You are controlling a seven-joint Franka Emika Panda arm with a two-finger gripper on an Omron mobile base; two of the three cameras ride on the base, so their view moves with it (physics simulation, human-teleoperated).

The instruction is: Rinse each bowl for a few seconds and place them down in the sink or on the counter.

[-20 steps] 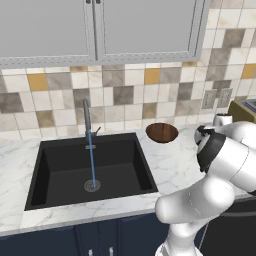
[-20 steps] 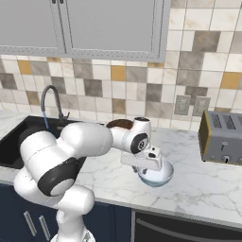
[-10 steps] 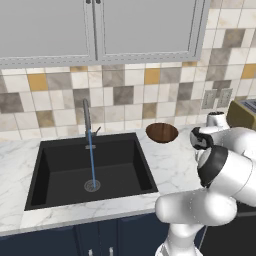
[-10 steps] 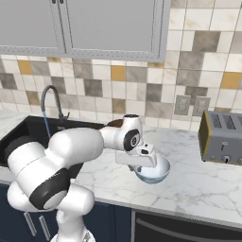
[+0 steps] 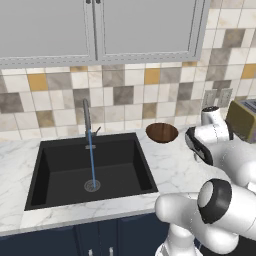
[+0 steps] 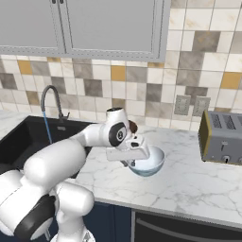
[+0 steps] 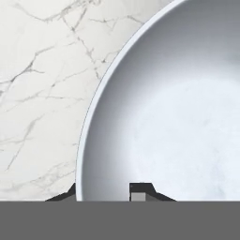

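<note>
Left of us the sink (image 5: pixel 60 172) runs its faucet (image 5: pixel 86 120); on the desk (image 6: pixel 198 179) sit the brown bowl (image 5: pixel 162 132) and the white bowl (image 6: pixel 147 163). Our jaws pinch the white bowl's rim; we should lift level before swinging sinkward.

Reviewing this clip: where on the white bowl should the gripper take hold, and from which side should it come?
On the rim, from above. The white bowl sits upright on the counter, mouth open upward and too wide to span. Its thin wall fits between the fingers, one inside and one outside, as the gripper stands now at the rim in the hand view, apparently shut on it.
</note>
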